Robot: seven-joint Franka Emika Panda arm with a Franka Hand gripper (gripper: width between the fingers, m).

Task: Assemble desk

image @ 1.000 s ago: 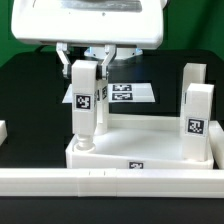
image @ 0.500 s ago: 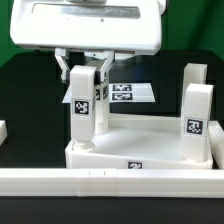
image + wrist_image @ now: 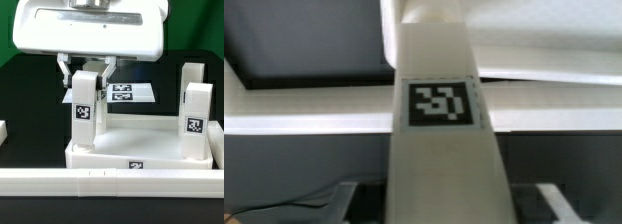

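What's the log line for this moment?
gripper: shut on leg | leg: upright at tabletop corner | other legs: two upright on exterior view's right

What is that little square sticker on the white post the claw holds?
A black-and-white square tag on the white square-section leg, clearest in the wrist view.

No readable text, only black-and-white tags on the legs [image 3: 85, 100].
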